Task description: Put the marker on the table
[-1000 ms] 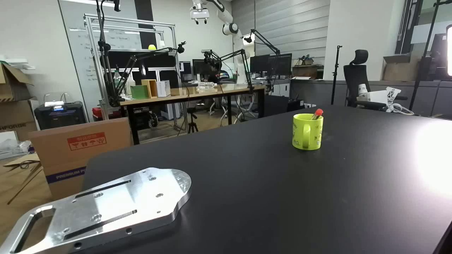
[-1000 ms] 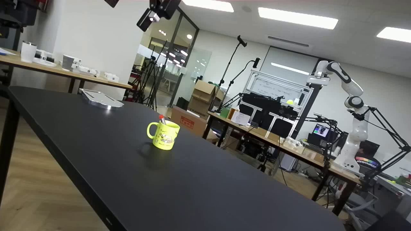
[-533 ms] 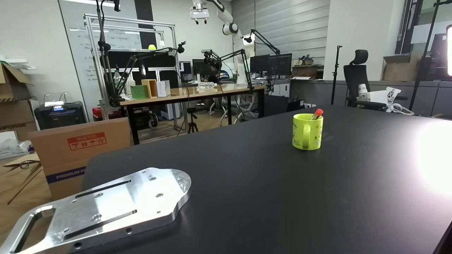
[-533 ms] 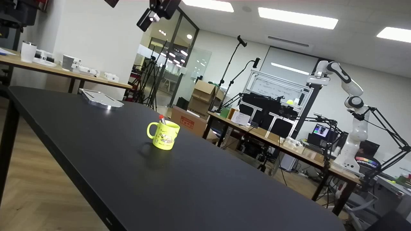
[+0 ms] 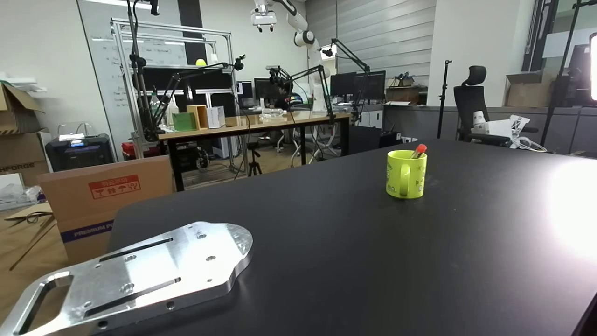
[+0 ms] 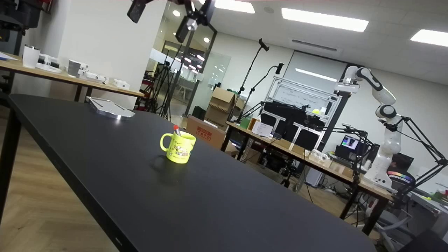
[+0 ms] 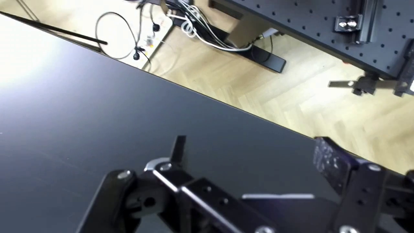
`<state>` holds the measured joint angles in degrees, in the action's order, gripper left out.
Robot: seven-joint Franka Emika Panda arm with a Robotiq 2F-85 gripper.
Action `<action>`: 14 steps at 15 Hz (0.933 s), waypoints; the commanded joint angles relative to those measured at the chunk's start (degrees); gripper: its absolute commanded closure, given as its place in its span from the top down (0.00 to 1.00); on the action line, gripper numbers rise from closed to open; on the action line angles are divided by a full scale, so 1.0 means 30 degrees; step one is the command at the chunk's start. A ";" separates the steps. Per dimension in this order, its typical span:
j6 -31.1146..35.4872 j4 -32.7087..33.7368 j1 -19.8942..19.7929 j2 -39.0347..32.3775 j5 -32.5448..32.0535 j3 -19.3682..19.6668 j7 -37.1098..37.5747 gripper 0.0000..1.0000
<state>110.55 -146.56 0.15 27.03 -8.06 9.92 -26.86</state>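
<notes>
The marker (image 5: 419, 150) stands tilted inside the yellow-green cup (image 5: 392, 175). Its red end sticks out above the rim in both exterior views, and its lower part is hidden in the cup. The marker (image 6: 176, 130) and the cup (image 6: 181, 148) also show in an exterior view. The cup is upright on the black table (image 5: 326, 242). My gripper (image 6: 158, 25) is at the top of an exterior view, high above the table and apart from the cup. In the wrist view my gripper (image 7: 251, 138) is open with nothing between its fingers; marker and cup are out of that view.
A silver metal plate (image 5: 154, 270) lies at one end of the table; it also shows in an exterior view (image 6: 111, 109). The table's edge (image 7: 239, 108) crosses the wrist view, with floor and a perforated grey bench (image 7: 317, 19) beyond it. A cardboard box (image 5: 112, 200) stands beside the table.
In an exterior view my gripper has moved right and a little down within the last half second. The marker, cup and plate have not moved.
</notes>
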 commanded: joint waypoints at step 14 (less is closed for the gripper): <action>0.1423 0.5320 0.0480 -1.1263 -1.0812 -0.3448 -0.3079 1.00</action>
<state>114.21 -133.47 0.54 -2.83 -36.49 1.48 -33.84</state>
